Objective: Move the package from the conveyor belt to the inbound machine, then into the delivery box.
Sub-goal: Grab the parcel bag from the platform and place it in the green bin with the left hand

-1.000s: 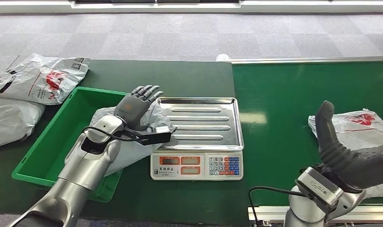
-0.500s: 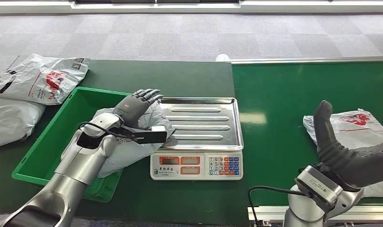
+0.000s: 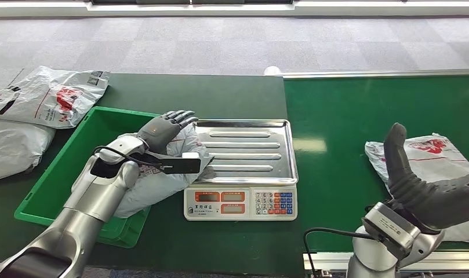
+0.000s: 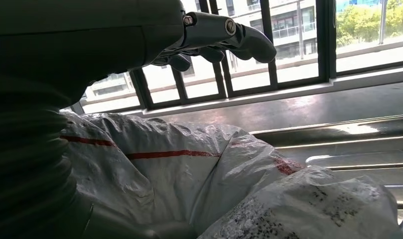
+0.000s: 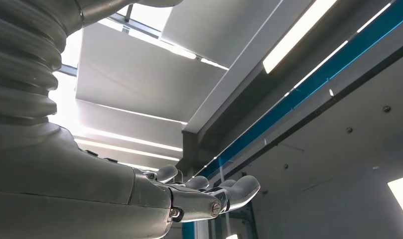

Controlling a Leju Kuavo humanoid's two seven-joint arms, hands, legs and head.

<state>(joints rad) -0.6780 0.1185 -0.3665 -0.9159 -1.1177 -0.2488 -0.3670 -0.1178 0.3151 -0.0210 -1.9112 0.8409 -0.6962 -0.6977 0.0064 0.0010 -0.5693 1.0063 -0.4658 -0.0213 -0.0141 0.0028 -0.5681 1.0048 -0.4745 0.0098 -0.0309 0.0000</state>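
Grey package (image 3: pixel 162 176) lies half in the green delivery box (image 3: pixel 58 179), one end draped over the box rim against the inbound machine's steel tray (image 3: pixel 249 147). Left hand (image 3: pixel 162 128) rests above it, fingers extended, holding nothing. Right hand (image 3: pixel 420 191) raised palm-up near a second package (image 3: pixel 437 153) on the conveyor belt (image 3: pixel 348 121), released, empty. Judged: drop-off step nearly finished; next, close left hand's fingers on package.
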